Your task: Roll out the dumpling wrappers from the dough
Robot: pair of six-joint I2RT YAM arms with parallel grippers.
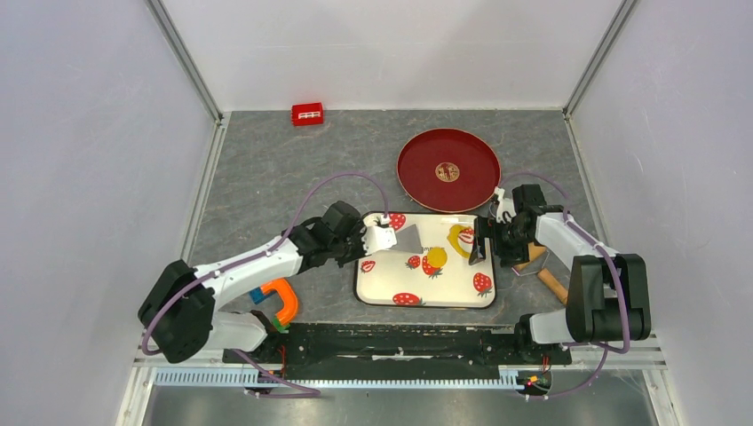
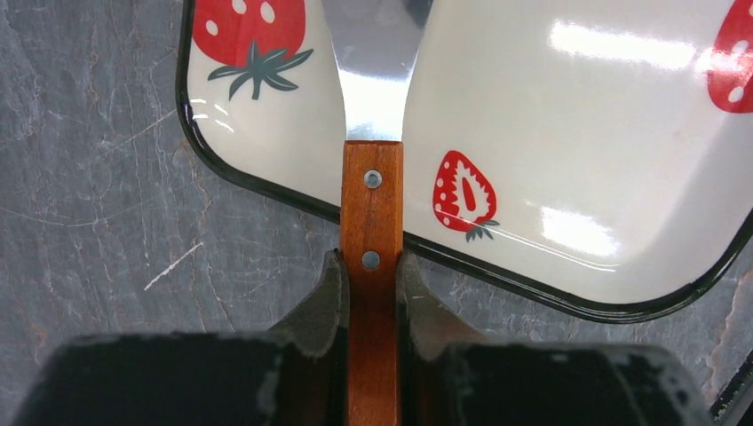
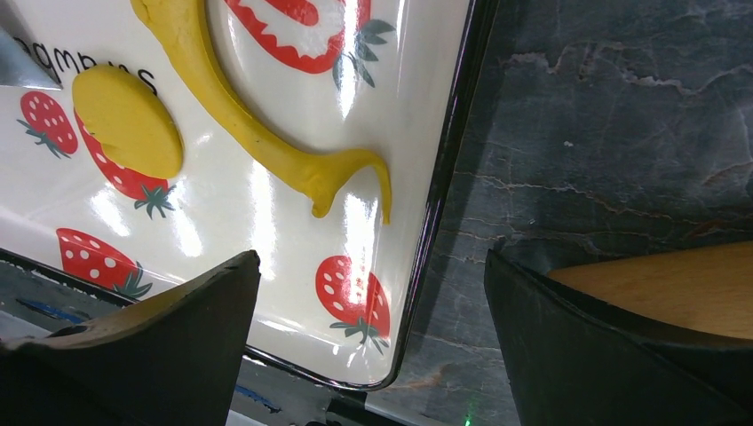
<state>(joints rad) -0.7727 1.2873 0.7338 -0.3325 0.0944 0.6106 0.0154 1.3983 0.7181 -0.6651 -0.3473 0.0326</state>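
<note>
My left gripper (image 2: pixel 371 264) clamps spatula (image 2: pixel 373 200) handle; right gripper (image 3: pixel 371 266) wide open, empty. Keep blade flat on tray (image 2: pixel 577 133), slide slowly under round wrapper (image 3: pixel 127 122), avoid leftover strip (image 3: pixel 306 173).

Surface (image 1: pixel 266 169): dark grey slab with stone veining, pale walls on three sides. Directly on it:
- round red plate (image 1: pixel 419 153), far side, right of centre
- small red block (image 1: pixel 307 114) at the far edge, left of centre, well apart from the rest
- white tray (image 1: pixel 444 288) with black rim and strawberry prints, centre-near. Its far edge is just beside the plate's near rim, can't tell if they touch
- tan wooden roller (image 1: pixel 551 283) just right of the tray, partly covered from above
- orange C-shaped piece (image 1: pixel 286 300) near-left, with a blue bit (image 1: pixel 258 295) against it
- black mounting rail (image 1: pixel 400 342) along the near edge
</note>
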